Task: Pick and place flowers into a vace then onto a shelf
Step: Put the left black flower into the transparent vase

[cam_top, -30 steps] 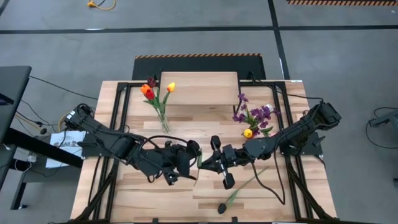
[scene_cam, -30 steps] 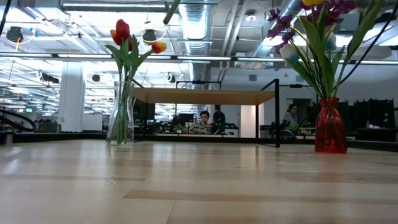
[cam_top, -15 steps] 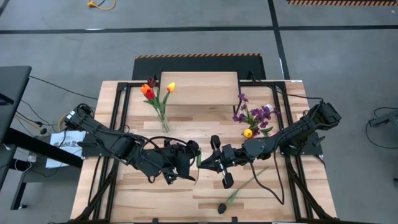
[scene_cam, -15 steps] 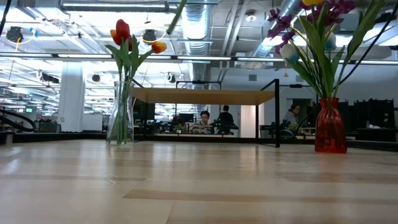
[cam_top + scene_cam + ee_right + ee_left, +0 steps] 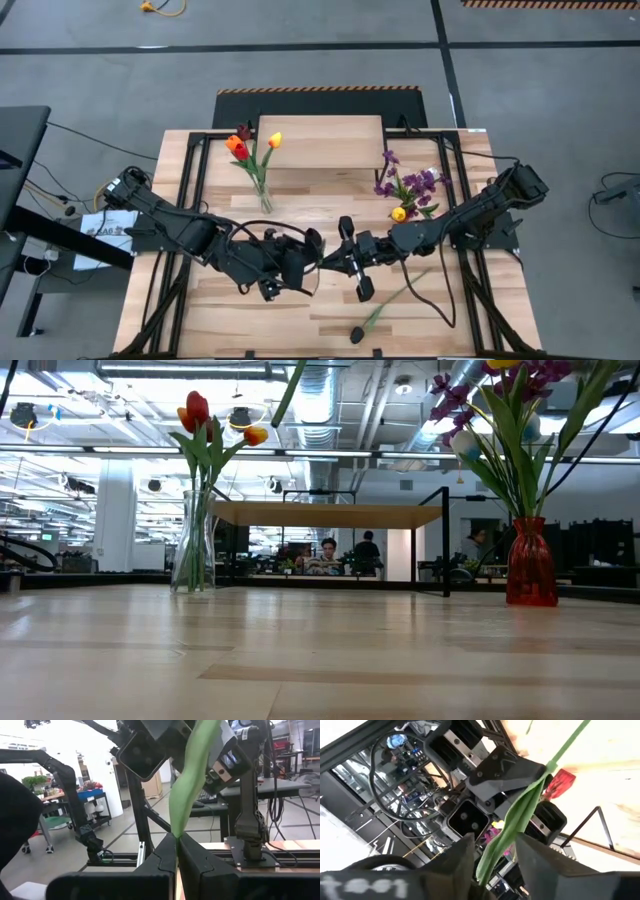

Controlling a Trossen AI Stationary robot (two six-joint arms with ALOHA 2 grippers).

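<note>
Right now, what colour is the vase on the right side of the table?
Red: the vase shows best in the low view.

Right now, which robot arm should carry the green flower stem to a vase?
Probably the right: the right gripper is shut on the long green flower stem, while the left gripper has open jaws around it.

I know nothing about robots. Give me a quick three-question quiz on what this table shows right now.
1. True or false: the right gripper is shut on a green flower stem.
2. How many vases stand on the wooden slatted table? A one, B two, C three.
3. Fill in: the glass vase holding purple sprigs is ___ in colour.
Key: 1 true; 2 B; 3 red.
</note>
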